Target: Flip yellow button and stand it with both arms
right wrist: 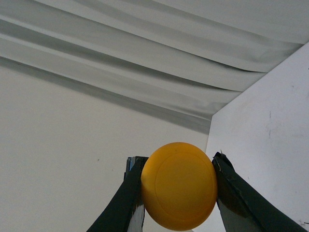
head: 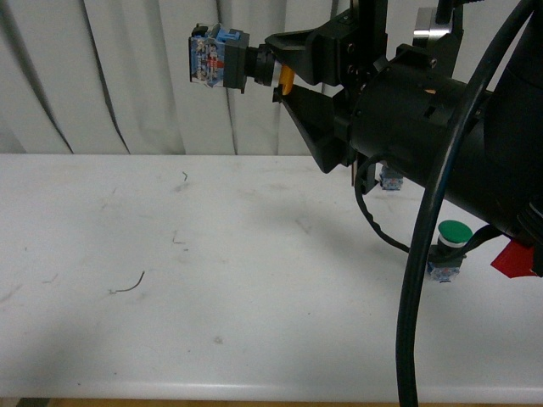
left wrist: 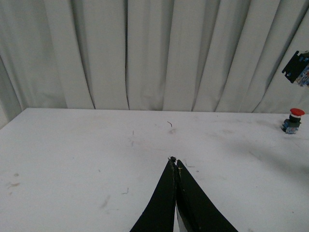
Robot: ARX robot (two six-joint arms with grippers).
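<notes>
Front, left wrist views share table (head: 254, 339), curtain (head: 127, 85); right wrist hugs yellow button (right wrist: 178, 186).

Lab setup: scuffed white table (head: 212, 297), pale curtain backdrop (head: 127, 76).

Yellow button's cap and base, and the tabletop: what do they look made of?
On the yellow button, the cap looks like smooth moulded plastic, satin, with soft even shading and no glare. Its base seems hard blue-grey plastic with a printed label, blurred. The table: smooth white surface, probably laminate or painted board; scuffs and marks show.
</notes>
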